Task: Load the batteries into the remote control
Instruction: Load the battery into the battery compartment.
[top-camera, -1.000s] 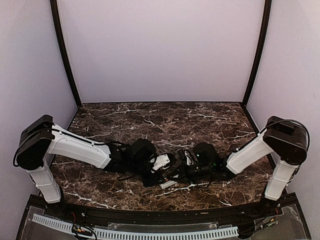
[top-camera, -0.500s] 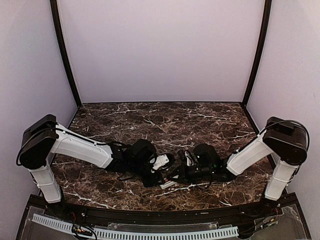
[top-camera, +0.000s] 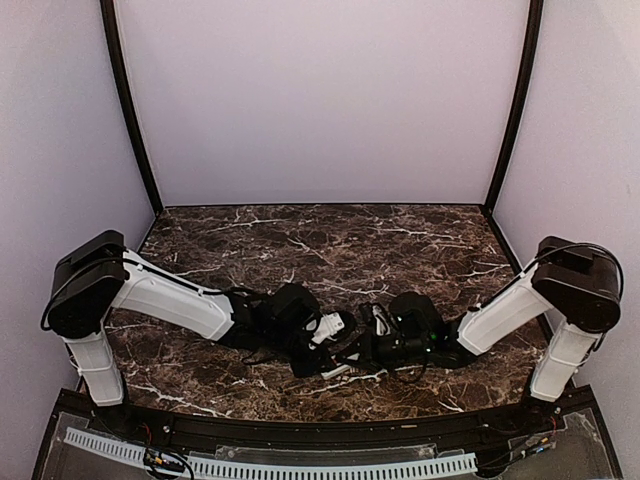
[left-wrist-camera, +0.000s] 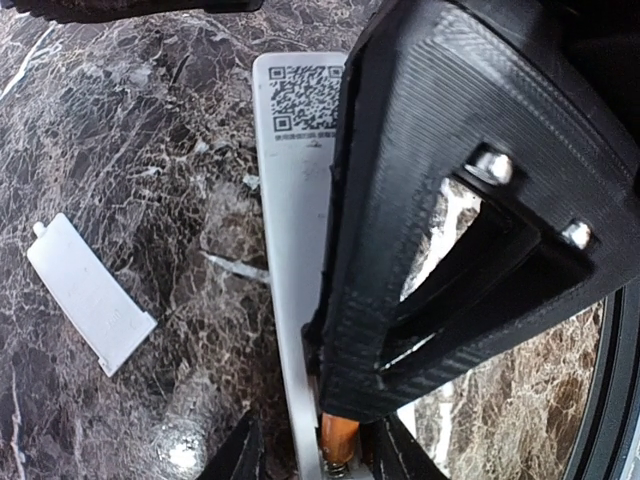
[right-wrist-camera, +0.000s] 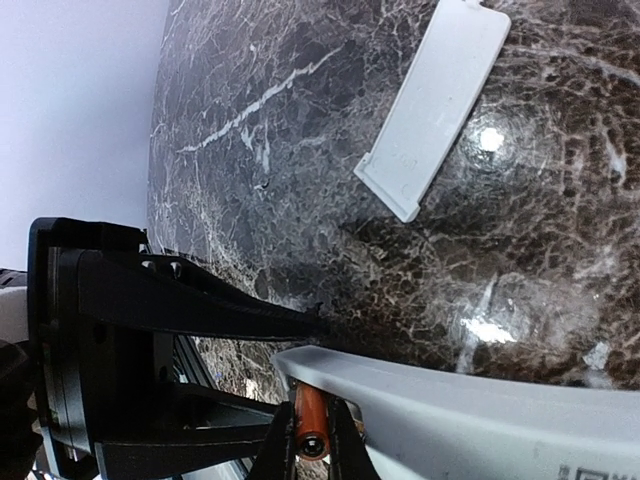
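Note:
The remote control (left-wrist-camera: 295, 200) is a white bar lying label side up, its QR label facing me. My left gripper (left-wrist-camera: 320, 455) is shut across its width at the open compartment end. An orange battery (left-wrist-camera: 338, 438) sits partly in that compartment, one end against a spring. My right gripper (right-wrist-camera: 310, 445) is shut on this orange battery (right-wrist-camera: 312, 425), right beside the remote control (right-wrist-camera: 470, 410). One of its black fingers (left-wrist-camera: 430, 200) hides most of the compartment in the left wrist view. From above, both grippers meet low over the table's near middle, left gripper (top-camera: 335, 350) facing right gripper (top-camera: 358, 350).
A small flat white cover piece (left-wrist-camera: 90, 295) lies loose on the dark marble table (left-wrist-camera: 120, 130), a little way from the remote; it also shows in the right wrist view as the cover (right-wrist-camera: 432, 105). The table's black front rail (top-camera: 320, 430) runs close in front of the grippers.
Both arms have shifted slightly toward the near edge and settled lower. The grips on the remote control and the orange battery look the same.

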